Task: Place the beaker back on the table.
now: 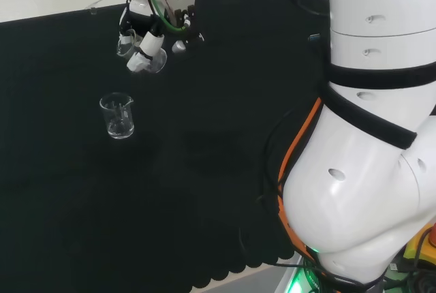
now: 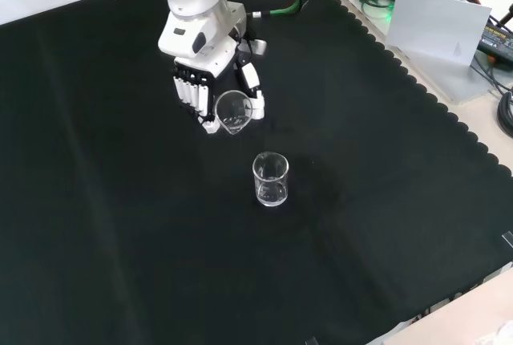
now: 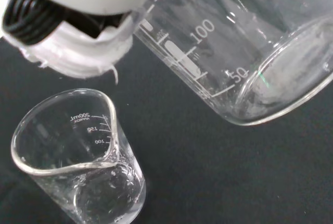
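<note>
Front view shows the black and white robot hand with its fingers curled round a small clear glass beaker, which it holds tilted well over, mouth turned toward the camera and spout low. That held beaker is off the black cloth, in the air, so the task's thing is not yet on the bench. A second clear glass beaker stands upright on the cloth; taking it as the landmark, the hand and the held beaker hang just above and beyond it in the front view, near but apart. From the head view the held beaker sits up and to the right of the standing beaker. The wrist view has the held beaker's graduated wall lying on a slant beside the standing beaker's rim; a little clear liquid seems to lie in the standing one, though the glass makes that hard to judge.

The step in hand, as I read it, is to bring the held beaker upright and lower it. Doing it well means righting it before any descent, choosing a bare patch of cloth beside the standing beaker and clear of its rim, setting the base flat, then relaxing the fingers only once it rests.
</note>
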{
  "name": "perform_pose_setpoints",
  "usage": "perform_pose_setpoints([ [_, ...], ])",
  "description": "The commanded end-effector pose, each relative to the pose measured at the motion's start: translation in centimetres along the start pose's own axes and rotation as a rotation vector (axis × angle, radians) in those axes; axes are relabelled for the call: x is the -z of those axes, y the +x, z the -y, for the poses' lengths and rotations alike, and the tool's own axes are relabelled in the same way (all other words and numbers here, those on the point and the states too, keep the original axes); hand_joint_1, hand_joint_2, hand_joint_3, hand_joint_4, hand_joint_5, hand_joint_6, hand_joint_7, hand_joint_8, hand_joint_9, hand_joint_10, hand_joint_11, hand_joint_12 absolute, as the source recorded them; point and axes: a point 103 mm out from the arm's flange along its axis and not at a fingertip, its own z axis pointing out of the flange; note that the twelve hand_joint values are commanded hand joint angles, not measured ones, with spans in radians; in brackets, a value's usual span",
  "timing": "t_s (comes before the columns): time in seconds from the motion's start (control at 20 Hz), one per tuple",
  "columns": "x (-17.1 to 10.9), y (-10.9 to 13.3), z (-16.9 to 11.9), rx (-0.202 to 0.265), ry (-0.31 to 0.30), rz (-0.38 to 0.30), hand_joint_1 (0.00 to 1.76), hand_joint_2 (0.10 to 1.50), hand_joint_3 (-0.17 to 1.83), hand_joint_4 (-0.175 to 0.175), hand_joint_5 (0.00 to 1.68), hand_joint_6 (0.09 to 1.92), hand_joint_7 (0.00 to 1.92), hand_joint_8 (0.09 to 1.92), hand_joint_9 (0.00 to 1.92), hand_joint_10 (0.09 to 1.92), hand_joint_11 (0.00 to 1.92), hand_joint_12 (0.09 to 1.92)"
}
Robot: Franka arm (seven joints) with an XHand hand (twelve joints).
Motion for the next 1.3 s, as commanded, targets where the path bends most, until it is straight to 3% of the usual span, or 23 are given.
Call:
perform_pose_setpoints([
  [0.05,-1.8,-2.7,-0.8,0.043,-0.094,-0.124,1.14,0.6,0.9,-0.002,1.15,1.01,1.49,0.84,1.39,0.83,1.29,0.77],
  [0.4,-3.9,-4.2,-1.4,0.054,-0.143,-0.234,1.15,0.6,0.89,-0.014,1.15,1.01,1.49,0.84,1.39,0.83,1.28,0.77],
  [1.0,-7.7,-5.6,-2.3,0.072,-0.172,-0.395,1.15,0.61,0.87,-0.039,1.15,1.0,1.49,0.83,1.37,0.82,1.28,0.78],
  [1.3,-9.6,-5.3,-2.5,0.086,-0.199,-0.457,1.16,0.61,0.81,-0.042,1.2,0.87,1.52,0.71,1.4,0.72,1.31,0.77],
])
